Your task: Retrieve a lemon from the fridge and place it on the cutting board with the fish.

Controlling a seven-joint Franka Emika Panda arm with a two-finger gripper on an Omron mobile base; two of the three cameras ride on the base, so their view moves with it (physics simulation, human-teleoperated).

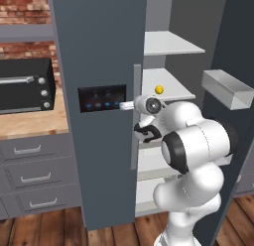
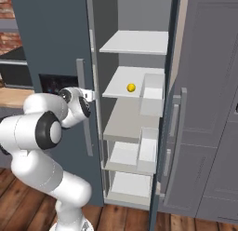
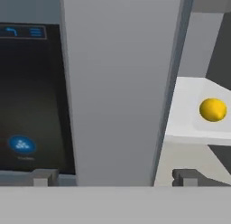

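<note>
The tall slate-grey two-door fridge (image 2: 51, 39) stands open as the robot's two-finger gripper (image 3: 115, 177), jaws spread wide and empty, faces the left door's handle; off to the right is a small round bright-yellow lemon (image 2: 131, 87) alone on a pale shelf (image 2: 118, 89), likely light, firm, roll-prone, best pinched across its middle.

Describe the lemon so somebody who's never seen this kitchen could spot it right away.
Find the tall dark slate-grey fridge, whose right door stands open on a column of light grey shelves. On the second shelf from the top lies the lemon, near that shelf's front edge. It is a small round bright-yellow fruit, the only item resting on the shelves and the only vivid colour among all the grey.
</note>
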